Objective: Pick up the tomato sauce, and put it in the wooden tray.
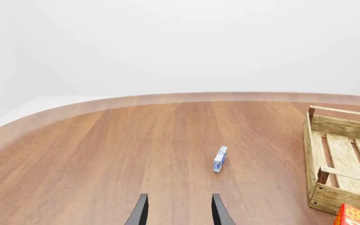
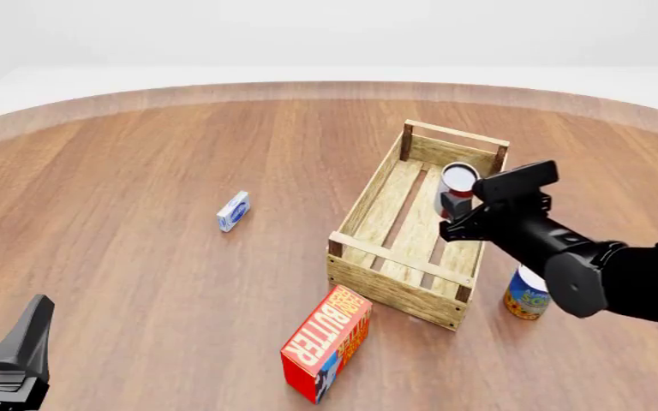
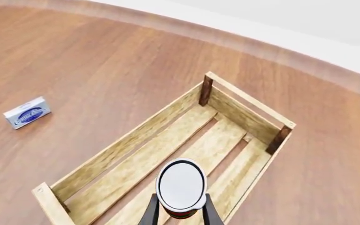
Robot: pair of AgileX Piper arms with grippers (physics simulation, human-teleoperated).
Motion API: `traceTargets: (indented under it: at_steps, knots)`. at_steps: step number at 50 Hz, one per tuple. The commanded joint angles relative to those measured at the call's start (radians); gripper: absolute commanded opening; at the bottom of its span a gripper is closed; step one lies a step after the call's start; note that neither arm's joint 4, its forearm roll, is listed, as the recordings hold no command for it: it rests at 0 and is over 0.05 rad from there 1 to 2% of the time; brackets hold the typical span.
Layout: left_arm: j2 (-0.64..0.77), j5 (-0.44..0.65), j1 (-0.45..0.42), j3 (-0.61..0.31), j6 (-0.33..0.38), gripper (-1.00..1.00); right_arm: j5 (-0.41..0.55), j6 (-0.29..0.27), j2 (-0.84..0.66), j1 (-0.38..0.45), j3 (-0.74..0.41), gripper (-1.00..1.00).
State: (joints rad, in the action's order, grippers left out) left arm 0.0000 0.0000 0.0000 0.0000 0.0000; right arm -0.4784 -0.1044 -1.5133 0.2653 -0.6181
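Front view, left to right: our left end effector (image 2: 14, 355) idles at the counter's near edge, fingers spread and empty, while the right end effector (image 2: 462, 214) clamps the tomato sauce (image 2: 459, 181) above the wooden tray (image 2: 392, 282) — over its slats. We judge pickup done; lowering and release remain.
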Motion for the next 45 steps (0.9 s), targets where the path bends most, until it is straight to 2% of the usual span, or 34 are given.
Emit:
traceTargets:
  at_steps: [1,45]
  knots:
    - [0.0,0.0,0.0,0.0,0.0,1.0,-0.02,0.016,-0.053,0.0,-0.029,-1.0]
    - [0.0,0.0,0.0,0.0,0.0,1.0,-0.066,0.013,-0.208,-0.021,-0.108,-1.0]
